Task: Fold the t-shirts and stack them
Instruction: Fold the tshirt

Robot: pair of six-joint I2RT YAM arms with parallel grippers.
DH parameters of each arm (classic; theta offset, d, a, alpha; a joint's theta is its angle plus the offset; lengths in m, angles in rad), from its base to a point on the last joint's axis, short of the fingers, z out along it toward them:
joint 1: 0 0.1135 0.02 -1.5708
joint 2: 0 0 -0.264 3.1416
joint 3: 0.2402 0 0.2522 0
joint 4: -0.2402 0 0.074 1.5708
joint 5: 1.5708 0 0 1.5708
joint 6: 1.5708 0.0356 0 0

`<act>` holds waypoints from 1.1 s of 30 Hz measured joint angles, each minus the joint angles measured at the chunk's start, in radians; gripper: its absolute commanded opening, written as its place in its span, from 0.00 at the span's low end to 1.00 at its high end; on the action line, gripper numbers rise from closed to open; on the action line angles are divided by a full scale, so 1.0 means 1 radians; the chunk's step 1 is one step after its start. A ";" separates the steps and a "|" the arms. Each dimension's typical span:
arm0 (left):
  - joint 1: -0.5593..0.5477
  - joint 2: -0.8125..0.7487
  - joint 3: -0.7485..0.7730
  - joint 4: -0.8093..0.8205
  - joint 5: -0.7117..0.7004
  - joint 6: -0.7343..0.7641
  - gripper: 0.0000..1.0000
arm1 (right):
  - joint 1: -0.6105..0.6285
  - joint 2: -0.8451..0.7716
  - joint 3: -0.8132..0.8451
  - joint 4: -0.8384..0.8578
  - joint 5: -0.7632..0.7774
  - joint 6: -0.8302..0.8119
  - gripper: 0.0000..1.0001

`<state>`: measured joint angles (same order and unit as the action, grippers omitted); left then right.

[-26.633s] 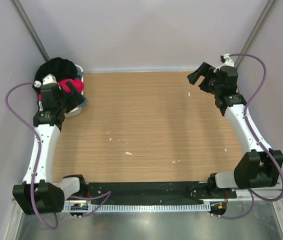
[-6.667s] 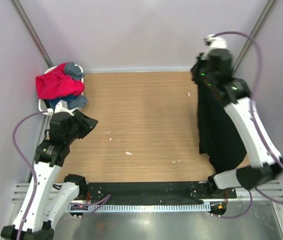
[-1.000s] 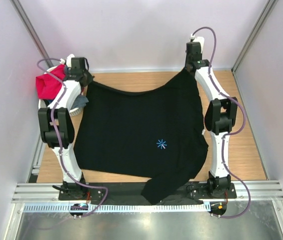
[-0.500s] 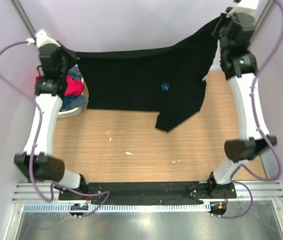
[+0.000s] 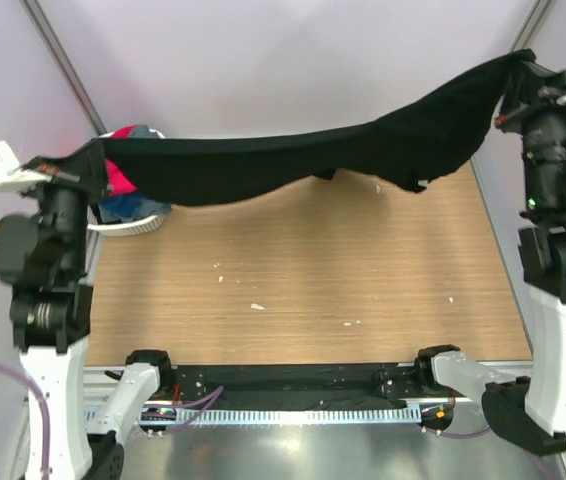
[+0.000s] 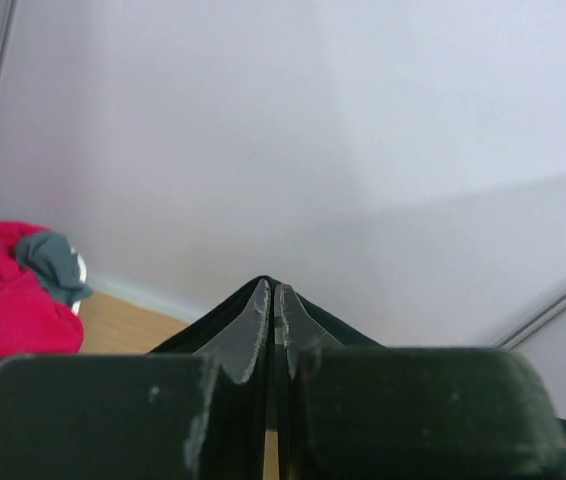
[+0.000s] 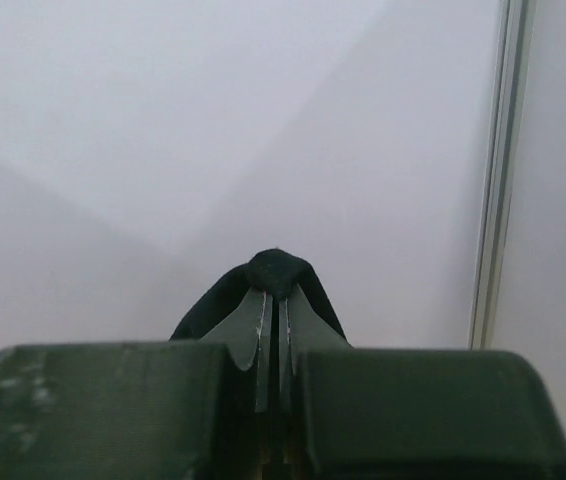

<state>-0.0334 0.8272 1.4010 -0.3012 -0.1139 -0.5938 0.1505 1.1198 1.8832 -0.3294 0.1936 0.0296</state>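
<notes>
A large black t-shirt (image 5: pixel 293 160) hangs stretched in the air between both arms, high above the wooden table (image 5: pixel 303 270), sagging in the middle. My left gripper (image 5: pixel 91 152) is shut on its left corner; the black cloth (image 6: pixel 225 310) peeks past the pinched fingertips. My right gripper (image 5: pixel 519 62) is shut on the right corner, where a black cloth bunch (image 7: pixel 279 270) bulges above the tips. A red-pink t-shirt (image 5: pixel 118 178), a grey one (image 6: pixel 55 262) and a blue one (image 5: pixel 128 208) lie heaped at the far left.
A white laundry basket (image 5: pixel 128 226) holds the heap at the table's far left corner. Pale walls close in at the back and both sides, with metal posts (image 5: pixel 61 62) in the corners. Small white specks dot the wood.
Both arms have risen and swung apart toward the side walls, lifting the black t-shirt higher; it now hangs as a narrow sagging band instead of a broad sheet.
</notes>
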 measured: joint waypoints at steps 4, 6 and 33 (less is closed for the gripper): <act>0.000 -0.121 0.047 -0.030 0.013 0.000 0.00 | 0.000 -0.079 0.065 -0.065 -0.039 -0.002 0.01; 0.000 -0.150 0.111 -0.051 0.019 0.000 0.00 | -0.002 -0.080 0.164 -0.126 -0.042 -0.012 0.01; 0.003 0.137 -0.026 -0.069 -0.062 -0.003 0.00 | -0.231 0.068 -0.089 -0.113 -0.115 0.012 0.01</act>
<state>-0.0307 0.9642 1.3754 -0.3698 -0.1757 -0.5968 -0.0803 1.1877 1.7947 -0.4423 0.0788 0.0414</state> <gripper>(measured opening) 0.006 0.044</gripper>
